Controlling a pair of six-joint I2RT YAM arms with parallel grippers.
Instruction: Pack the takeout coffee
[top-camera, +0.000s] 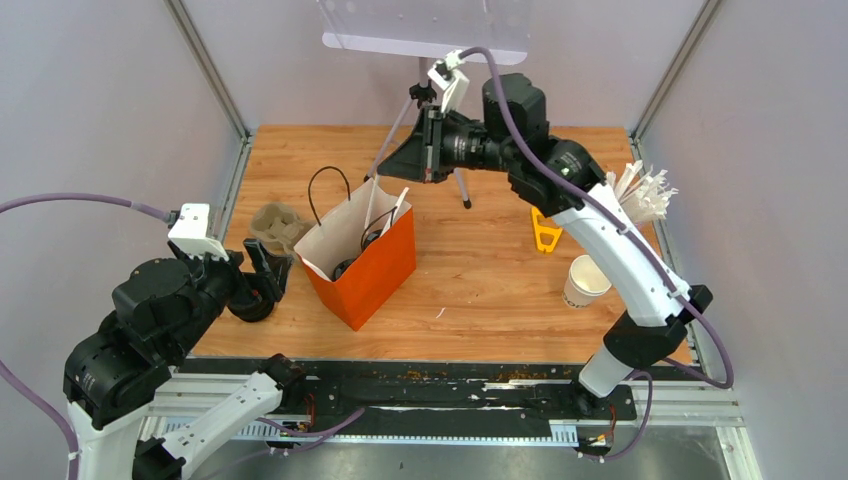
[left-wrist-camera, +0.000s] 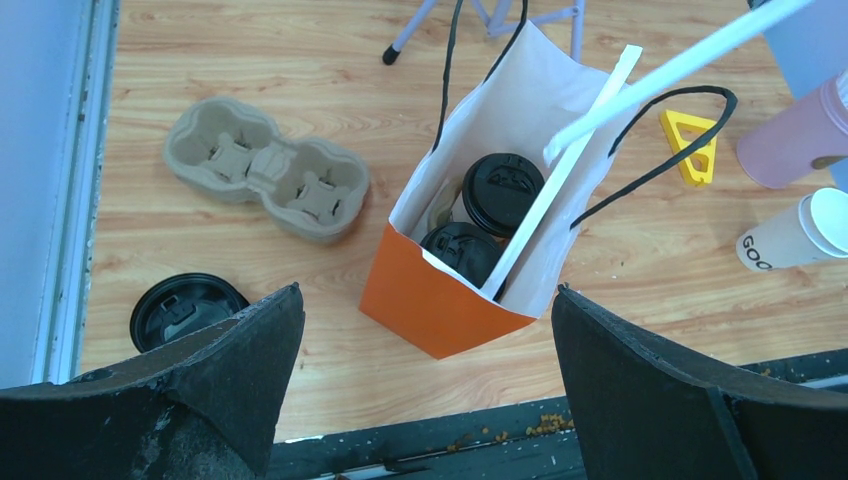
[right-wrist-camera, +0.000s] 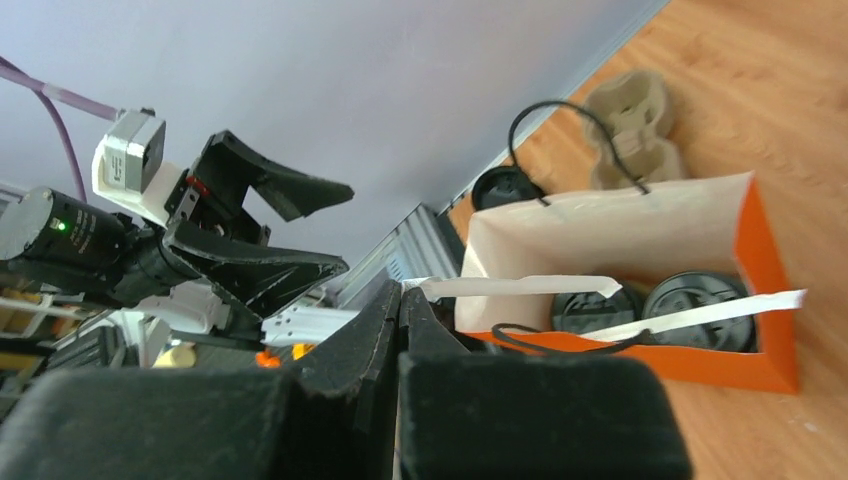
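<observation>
Robot lab cell: grey wall panels, tripod.

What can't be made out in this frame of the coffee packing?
1. Cups in the bag: wrist views show only two black lids; bag walls hide the bodies.
2. Loose lid: top view, left end effector mostly covers it.
3. Pink cup: cut by the left wrist view's right edge; right arm hides it from above.
4. Whether the shut right end effector pinches a straw: right wrist, fingers cover the straw's end.
</observation>
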